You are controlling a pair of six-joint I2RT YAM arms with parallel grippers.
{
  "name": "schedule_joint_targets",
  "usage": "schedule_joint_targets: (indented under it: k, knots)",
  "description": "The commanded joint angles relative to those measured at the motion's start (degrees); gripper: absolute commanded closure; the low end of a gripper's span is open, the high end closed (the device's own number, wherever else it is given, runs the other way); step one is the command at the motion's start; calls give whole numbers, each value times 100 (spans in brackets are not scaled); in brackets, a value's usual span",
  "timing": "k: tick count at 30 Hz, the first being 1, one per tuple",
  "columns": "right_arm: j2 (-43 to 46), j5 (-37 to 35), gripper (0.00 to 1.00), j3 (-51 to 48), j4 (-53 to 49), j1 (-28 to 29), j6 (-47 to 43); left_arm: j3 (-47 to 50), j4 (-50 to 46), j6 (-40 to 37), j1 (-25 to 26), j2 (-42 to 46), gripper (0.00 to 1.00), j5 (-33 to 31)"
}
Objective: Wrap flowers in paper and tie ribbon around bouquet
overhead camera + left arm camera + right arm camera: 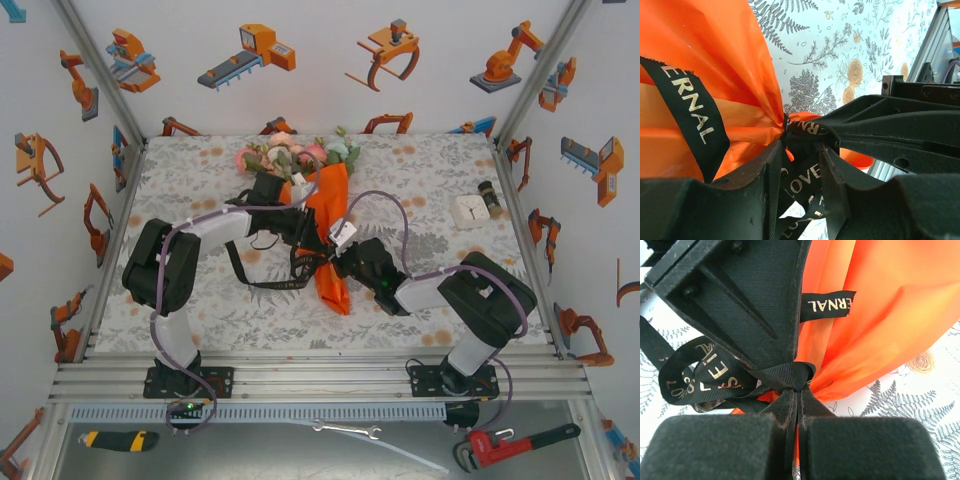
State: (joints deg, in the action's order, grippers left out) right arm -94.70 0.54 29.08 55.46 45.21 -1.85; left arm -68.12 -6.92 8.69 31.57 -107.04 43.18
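The bouquet lies in mid-table: the flowers [300, 155] point to the far edge and the orange paper [333, 195] narrows toward me. A black ribbon [262, 282] with gold lettering circles the pinched waist, and a loose loop of it trails left on the cloth. My left gripper [303, 238] is at that waist. In the left wrist view it [800, 150] stands open, ribbon [807, 175] strands hanging slack between its fingers against the paper [730, 60]. My right gripper [335, 262] meets it from the right. In the right wrist view it [797, 390] is shut on the ribbon [785, 375] knot beside the paper [880, 315].
A small white square box [467, 210] and a dark little bottle [490, 198] sit at the right rear of the floral tablecloth [200, 180]. Below the table's front rail lie a yellow-black knife [118, 439], a spanner [345, 430] and a red pipe wrench [515, 442].
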Motion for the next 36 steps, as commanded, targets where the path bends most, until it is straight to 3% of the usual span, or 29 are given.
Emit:
schedule_joint_targets:
  k: [1,9,11,16,19,21,28,36]
  knots:
    - [118,17,100,1,327,-5,-67,62,-68,-201,123,-165,64,-110]
    - [118,65,100,-33,325,-9,-23,83,-20,-180,182,-89,94,-553]
    - [135,119,93,-63,326,-16,6,129,90,-108,178,-22,100,-614]
    - [339,199,79,-277,287,-12,99,263,248,31,166,199,100,-1030]
    - [652,267,61,-451,122,-13,257,379,368,83,173,357,100,-1339]
    - [998,354,55,-546,-130,-12,444,430,432,137,168,449,100,-1495]
    - [2014,570,52,196,-2407,-318,1347,576,695,319,227,664,100,-2207]
    - [1131,1393,60,2016,-4413,-1049,2375,953,1802,1418,261,761,100,-2394]
